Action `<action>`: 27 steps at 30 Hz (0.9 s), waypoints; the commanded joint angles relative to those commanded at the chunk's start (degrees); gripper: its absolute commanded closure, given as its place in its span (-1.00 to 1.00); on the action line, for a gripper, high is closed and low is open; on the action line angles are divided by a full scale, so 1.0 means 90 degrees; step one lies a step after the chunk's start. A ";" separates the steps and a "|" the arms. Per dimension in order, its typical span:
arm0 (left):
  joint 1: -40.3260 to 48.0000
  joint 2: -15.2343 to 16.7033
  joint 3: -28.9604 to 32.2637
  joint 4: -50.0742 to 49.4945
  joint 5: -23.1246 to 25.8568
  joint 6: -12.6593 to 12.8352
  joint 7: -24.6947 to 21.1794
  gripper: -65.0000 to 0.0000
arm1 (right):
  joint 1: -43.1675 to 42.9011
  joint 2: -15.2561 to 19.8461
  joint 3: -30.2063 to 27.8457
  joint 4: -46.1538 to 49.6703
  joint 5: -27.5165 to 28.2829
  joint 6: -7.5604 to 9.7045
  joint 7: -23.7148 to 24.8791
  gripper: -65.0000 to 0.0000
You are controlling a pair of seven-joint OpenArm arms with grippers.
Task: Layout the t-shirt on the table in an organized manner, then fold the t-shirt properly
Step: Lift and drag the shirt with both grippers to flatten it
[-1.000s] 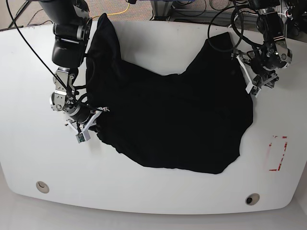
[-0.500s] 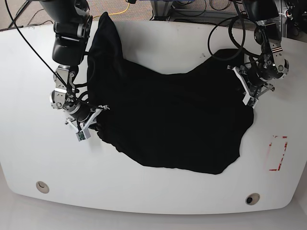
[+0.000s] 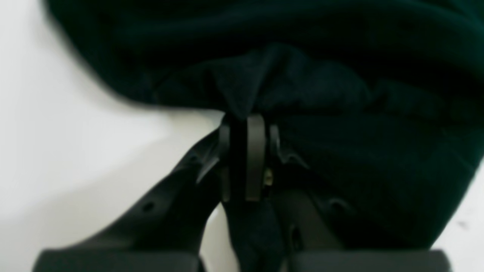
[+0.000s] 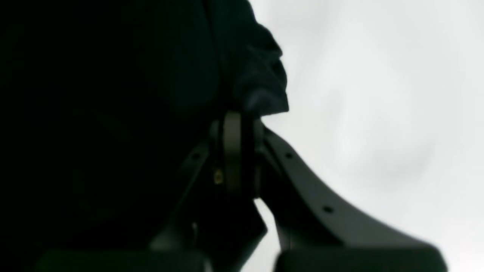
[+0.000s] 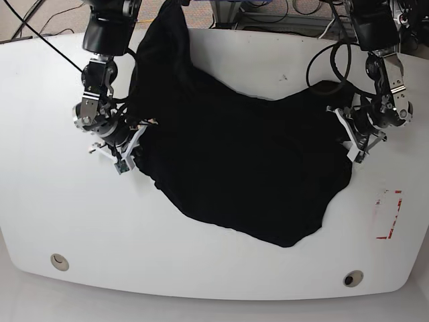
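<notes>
The black t-shirt (image 5: 241,161) lies spread and wrinkled across the middle of the white table (image 5: 214,275), with one part trailing over the far edge. My left gripper (image 5: 351,142), on the right of the base view, is shut on the shirt's right edge. In the left wrist view, the left gripper (image 3: 244,122) pinches a bunched fold of the t-shirt (image 3: 340,60). My right gripper (image 5: 129,153) is shut on the shirt's left edge. In the right wrist view, the right gripper (image 4: 238,117) clamps the t-shirt (image 4: 113,94) just above the table (image 4: 378,94).
A red tape rectangle (image 5: 388,215) marks the table at the right. Two small round holes (image 5: 59,261) (image 5: 352,278) sit near the front edge. Cables and equipment lie beyond the far edge.
The right gripper moved toward the far edge with the shirt's left edge. The left gripper moved toward the front with the right edge. The shirt shifted and stretched between them.
</notes>
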State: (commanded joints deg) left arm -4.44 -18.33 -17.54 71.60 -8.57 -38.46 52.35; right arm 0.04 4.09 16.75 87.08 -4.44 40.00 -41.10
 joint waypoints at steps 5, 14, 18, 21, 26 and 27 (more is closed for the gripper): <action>-0.0586 -0.0205 0.0020 -0.0430 0.0000 -0.0010 0.0000 0.94 | -0.0947 -0.0459 0.0010 0.0918 -0.0059 0.0000 -0.0215 0.99; -0.1465 -0.0449 0.0850 -0.0762 -0.0020 -0.0010 -0.0254 0.70 | -0.2120 -0.1035 -0.0010 0.1885 -0.0059 0.0000 -0.0215 0.98; -0.1602 -0.0449 0.0850 -0.0723 -0.0020 -0.0020 -0.0264 0.66 | -0.2129 -0.1006 -0.0020 0.2042 -0.0068 0.0000 -0.0274 0.89; -0.1690 -0.0459 0.0840 -0.0723 -0.0020 -0.0020 -0.0264 0.66 | -0.2051 -0.0947 -0.0020 0.2247 -0.0068 0.0000 -0.0440 0.47; -0.1700 -0.0674 0.0830 -0.0635 -0.0049 -0.0020 -0.0264 0.41 | -0.1700 -0.0694 -0.0029 0.2491 -0.0059 0.0000 -0.0733 -0.50; -0.1700 -0.0713 0.0830 -0.0586 -0.0049 -0.0020 -0.0264 0.30 | -0.1612 -0.0674 -0.0029 0.2491 -0.0059 0.0000 -0.0742 -0.62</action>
State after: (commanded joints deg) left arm -19.74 -24.75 -10.07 66.33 -9.01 -38.64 49.98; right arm -14.46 -1.98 16.48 109.49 -4.97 40.00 -47.78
